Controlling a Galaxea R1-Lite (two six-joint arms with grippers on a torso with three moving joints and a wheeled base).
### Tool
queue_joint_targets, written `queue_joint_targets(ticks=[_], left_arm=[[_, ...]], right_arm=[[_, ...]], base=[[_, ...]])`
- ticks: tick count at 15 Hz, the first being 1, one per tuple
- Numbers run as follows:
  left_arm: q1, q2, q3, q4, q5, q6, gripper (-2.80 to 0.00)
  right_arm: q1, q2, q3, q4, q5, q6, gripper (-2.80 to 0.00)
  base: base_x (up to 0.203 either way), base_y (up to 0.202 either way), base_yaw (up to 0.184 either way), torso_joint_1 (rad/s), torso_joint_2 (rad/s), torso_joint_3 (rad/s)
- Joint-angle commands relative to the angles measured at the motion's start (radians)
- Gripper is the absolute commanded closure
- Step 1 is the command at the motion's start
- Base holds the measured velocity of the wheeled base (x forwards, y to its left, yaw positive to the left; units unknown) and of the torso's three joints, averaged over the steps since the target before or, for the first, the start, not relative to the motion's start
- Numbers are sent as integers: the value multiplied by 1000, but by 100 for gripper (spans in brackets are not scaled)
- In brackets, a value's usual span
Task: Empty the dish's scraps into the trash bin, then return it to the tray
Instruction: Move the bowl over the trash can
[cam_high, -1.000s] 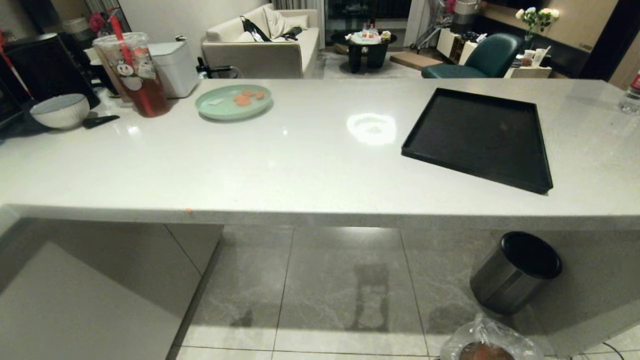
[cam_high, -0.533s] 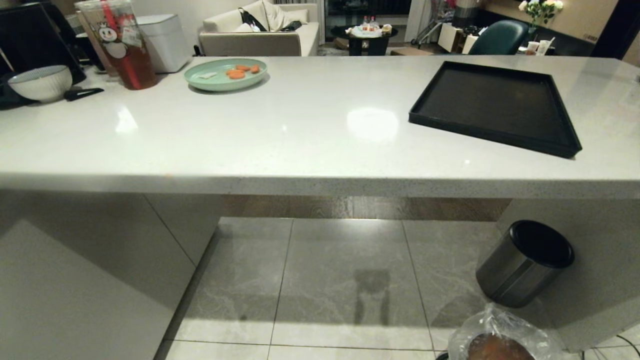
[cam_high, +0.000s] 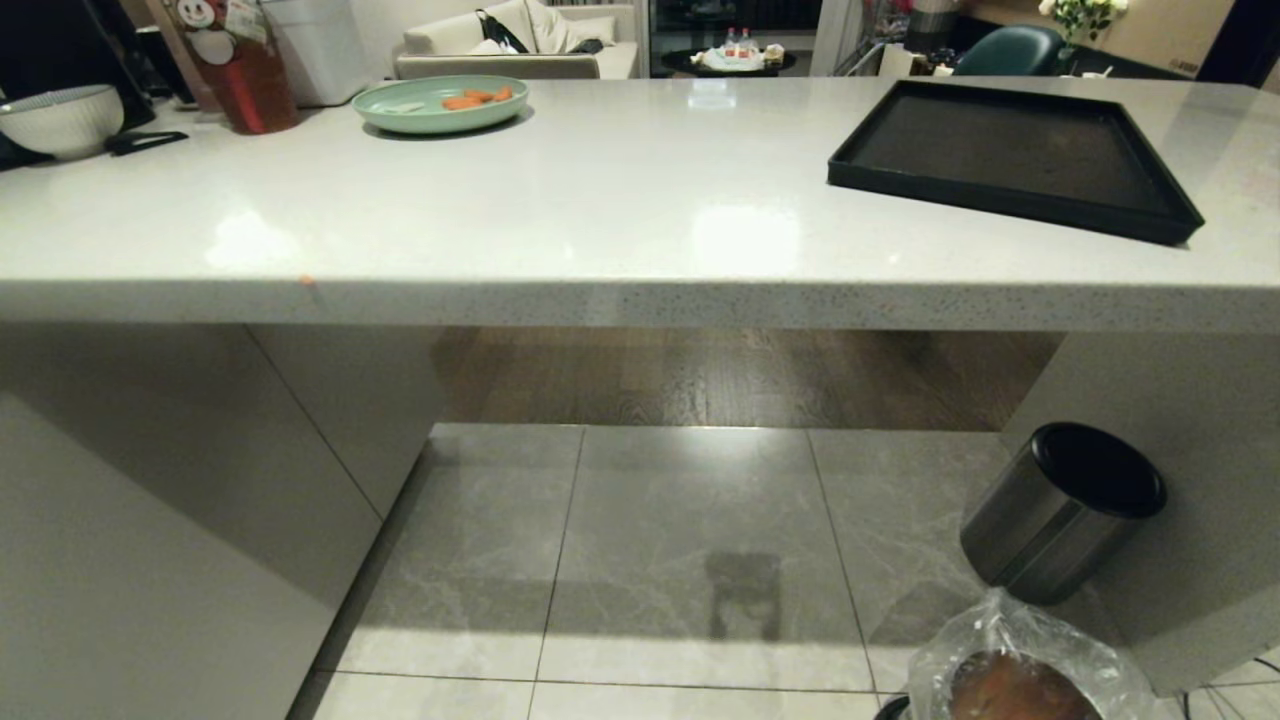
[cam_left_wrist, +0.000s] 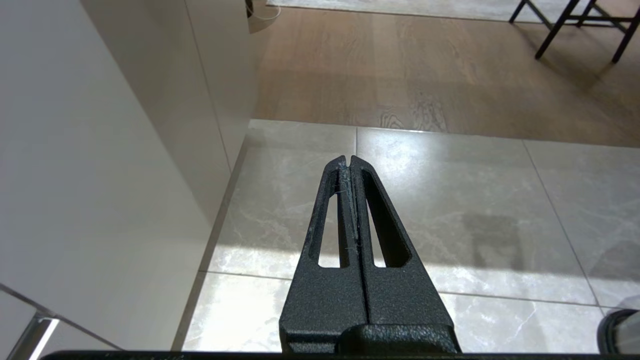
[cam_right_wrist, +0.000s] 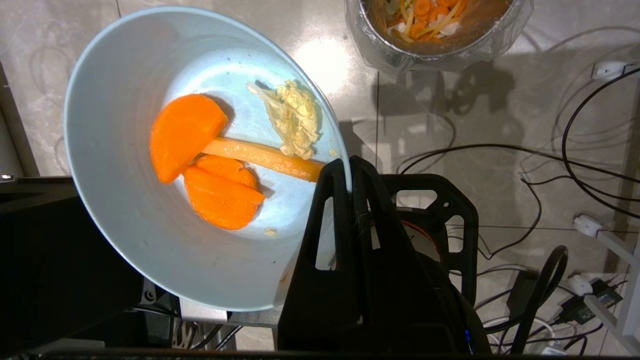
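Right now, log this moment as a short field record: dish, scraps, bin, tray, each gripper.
dish: pale blue bowl held by its rim, off the counter, above the floor
scraps: carrot slices and a pale bit, inside the bowl
trash bin: bag-lined bin on the floor, apart from the bowl, scraps already inside
tray: black tray on the counter, nothing on it
right gripper: shut on the bowl's rim
left gripper: shut, holding nothing, over the floor tiles

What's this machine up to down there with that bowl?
The right end effector is pinching the rim of the dish, with the scraps still inside, above the floor near the trash bin. Nothing has been tipped out yet. The tray sits bare on the counter. The left end effector hangs shut, holding nothing.
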Motion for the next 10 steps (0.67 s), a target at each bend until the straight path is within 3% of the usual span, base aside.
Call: queue_joint_targets(ticks=[1, 5, 10], left_arm=[[-2, 1, 0, 0, 0, -1, 0], [0, 1, 0, 0, 0, -1, 0], [0, 1, 0, 0, 0, -1, 0]], right_arm=[[0, 1, 7, 3, -1, 0, 0], [2, 1, 15, 3, 1, -2, 0], [0, 4, 21, 1, 30, -67, 0]], base=[[0, 0, 0, 0, 0, 0], [0, 0, 0, 0, 0, 0], [0, 0, 0, 21, 67, 69]])
